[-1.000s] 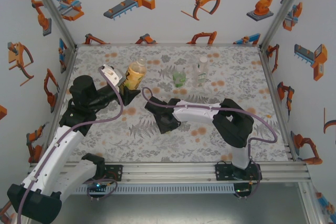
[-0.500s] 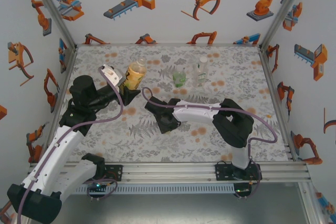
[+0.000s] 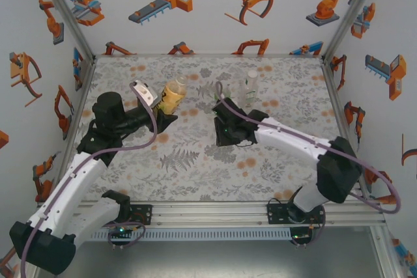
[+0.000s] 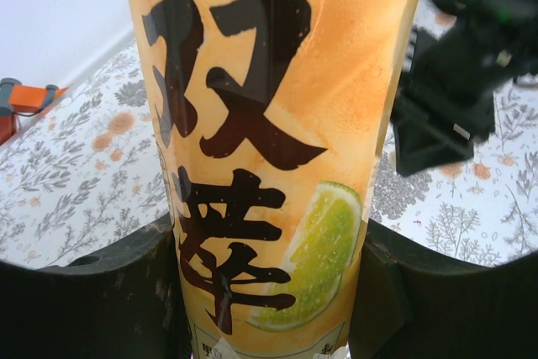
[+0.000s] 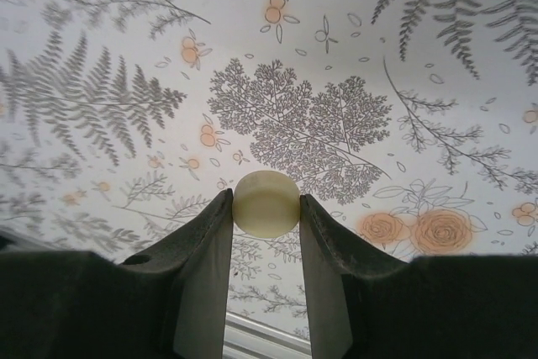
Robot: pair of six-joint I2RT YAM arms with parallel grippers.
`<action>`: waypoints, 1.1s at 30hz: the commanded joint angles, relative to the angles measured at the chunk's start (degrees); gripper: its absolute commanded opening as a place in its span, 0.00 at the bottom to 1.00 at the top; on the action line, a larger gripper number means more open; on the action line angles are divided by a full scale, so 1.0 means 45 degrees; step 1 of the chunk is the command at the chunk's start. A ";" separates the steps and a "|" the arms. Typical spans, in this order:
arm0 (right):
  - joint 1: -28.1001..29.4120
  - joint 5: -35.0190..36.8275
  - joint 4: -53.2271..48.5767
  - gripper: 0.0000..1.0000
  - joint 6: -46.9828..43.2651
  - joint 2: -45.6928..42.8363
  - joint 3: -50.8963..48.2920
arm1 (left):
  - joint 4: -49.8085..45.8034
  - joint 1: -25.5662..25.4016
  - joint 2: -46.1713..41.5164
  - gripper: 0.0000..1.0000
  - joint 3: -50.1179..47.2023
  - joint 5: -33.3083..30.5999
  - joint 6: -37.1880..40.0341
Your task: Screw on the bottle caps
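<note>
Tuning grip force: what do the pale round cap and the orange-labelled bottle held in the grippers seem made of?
Pale yellow round cap: likely matte opaque plastic, smooth with soft, even shading. Orange-labelled bottle: probably clear plastic, its upper part see-through, wrapped in a printed film label.

Label on the bottle (image 4: 269,157) is glossy printed film, smooth. The cap (image 5: 266,203) is pale yellow plastic, smooth and matt; right gripper (image 5: 266,208) fingers (image 5: 202,250) are matt black plastic, faintly grainy. Table cover (image 3: 182,161) is a matt floral print, and the front rail (image 3: 215,211) is bare satin metal.
</note>
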 commanded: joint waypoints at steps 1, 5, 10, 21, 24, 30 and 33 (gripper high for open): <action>-0.0450 -0.0648 0.0650 0.32 -0.0424 -0.1434 -0.0410 | -0.0662 -0.0315 0.0156 0.06 0.0611 0.0334 0.0764; -0.0957 -0.0969 0.1371 0.31 -0.0967 -0.3175 -0.0819 | -0.1501 -0.0826 0.0433 0.06 0.0911 0.0335 0.1443; -0.1084 -0.2024 0.3281 0.27 -0.2934 -0.5508 -0.1594 | -0.2473 -0.1466 0.0766 0.06 0.1256 0.0361 0.2257; -0.1084 -0.6186 0.5621 0.26 -0.6994 -0.8219 -0.2629 | -0.3871 -0.2458 0.1308 0.06 0.1736 0.0577 0.3387; -0.1084 -0.7023 0.5742 0.25 -0.8060 -0.8564 -0.2714 | -0.4280 -0.2725 0.1410 0.05 0.1849 0.0588 0.3721; -0.1087 -0.8161 0.5482 0.24 -1.0147 -0.8854 -0.2622 | -0.4794 -0.3163 0.1443 0.05 0.1852 0.0697 0.4486; -0.1084 -0.8361 0.5266 0.22 -1.1159 -0.8993 -0.2565 | -0.5049 -0.3295 0.1380 0.05 0.1802 0.1071 0.4966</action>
